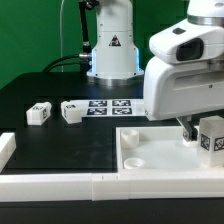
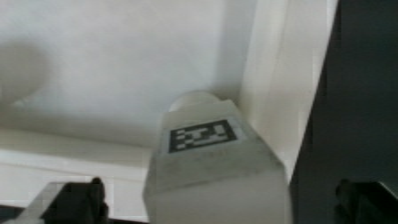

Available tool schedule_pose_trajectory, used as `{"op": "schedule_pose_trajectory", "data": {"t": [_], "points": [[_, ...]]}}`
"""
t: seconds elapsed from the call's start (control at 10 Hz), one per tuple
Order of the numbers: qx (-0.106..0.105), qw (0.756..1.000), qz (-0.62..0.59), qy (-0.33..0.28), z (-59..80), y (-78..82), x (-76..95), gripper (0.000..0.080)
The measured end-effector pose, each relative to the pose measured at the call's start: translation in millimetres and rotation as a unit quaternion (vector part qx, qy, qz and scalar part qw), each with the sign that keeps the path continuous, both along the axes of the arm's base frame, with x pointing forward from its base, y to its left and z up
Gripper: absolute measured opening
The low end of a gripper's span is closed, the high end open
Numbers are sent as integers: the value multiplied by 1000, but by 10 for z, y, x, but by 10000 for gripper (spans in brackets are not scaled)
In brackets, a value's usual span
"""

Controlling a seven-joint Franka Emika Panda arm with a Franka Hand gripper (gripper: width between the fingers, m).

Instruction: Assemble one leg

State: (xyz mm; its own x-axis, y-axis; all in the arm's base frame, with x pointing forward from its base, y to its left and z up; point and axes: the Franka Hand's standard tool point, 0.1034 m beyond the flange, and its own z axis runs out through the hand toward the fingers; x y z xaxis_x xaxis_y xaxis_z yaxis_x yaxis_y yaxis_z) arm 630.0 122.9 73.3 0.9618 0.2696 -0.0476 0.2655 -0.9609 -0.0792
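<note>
One leg [image 1: 212, 138] stands at the right corner of the large white panel [image 1: 150, 150], marker tag facing the camera. My gripper [image 1: 206, 132] hangs over it, one dark finger [image 1: 188, 130] beside the leg. In the wrist view the leg [image 2: 210, 160] lies between the fingers [image 2: 75, 200], with a gap on each side, so the gripper [image 2: 217, 200] is open around it. The panel [image 2: 107, 90] fills the background there. Two more legs [image 1: 39, 114] [image 1: 72, 111] lie on the black table at the exterior view's left.
The marker board [image 1: 112, 106] lies in front of the robot base [image 1: 110, 55]. A white rail [image 1: 60, 185] runs along the table's near edge, with a white block [image 1: 5, 150] at its left end.
</note>
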Motion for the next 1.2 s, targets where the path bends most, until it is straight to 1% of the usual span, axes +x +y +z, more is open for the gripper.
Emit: {"op": "schedule_pose_trajectory", "data": {"t": [0.1,0.2,0.3,0.4,0.5,0.7,0.8,1.0,1.1,1.2], "points": [[0,1000,-13,1,0,2,0,623],[0,1000,-13,1,-1,0,0,623],[0,1000,-13,1,-1,0,0,451],[0,1000,-13,1,-1,-1,0,451],[-2,1000,-22,1,-3,-16,2,292],[-3,999,-40,3,-4,-21,2,293],[-7,994,-111,4,0,-16,7,293],[-23,957,-289,8,-3,-8,-2,293],[-25,939,-342,12,-8,-9,-2,293],[-27,915,-402,16,-15,-15,2,293]]}}
